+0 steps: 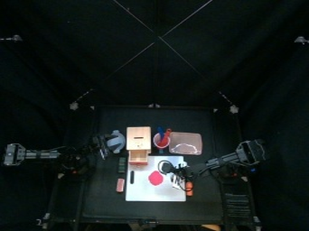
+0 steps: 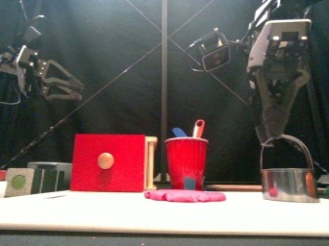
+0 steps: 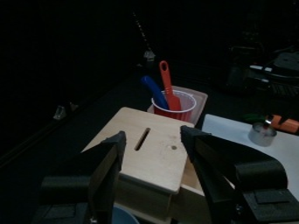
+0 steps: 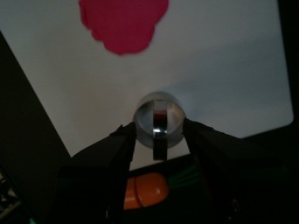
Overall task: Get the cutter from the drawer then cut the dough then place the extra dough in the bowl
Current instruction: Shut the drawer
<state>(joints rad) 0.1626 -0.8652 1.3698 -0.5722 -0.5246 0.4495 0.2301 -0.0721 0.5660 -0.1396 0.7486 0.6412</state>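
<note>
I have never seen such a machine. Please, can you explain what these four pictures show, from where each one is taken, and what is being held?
This is a robot with two black arms at a small black table. One picture looks down from high above, one looks level from the table's front edge, and two come from cameras on the wrists. On the table are a white cutting board with flat red dough, a wooden box with a red drawer front, and a red cup holding toy knives. The right gripper is open around the wire handle of a round metal cutter, beside the dough. The left gripper hangs open above the box, holding nothing.
</note>
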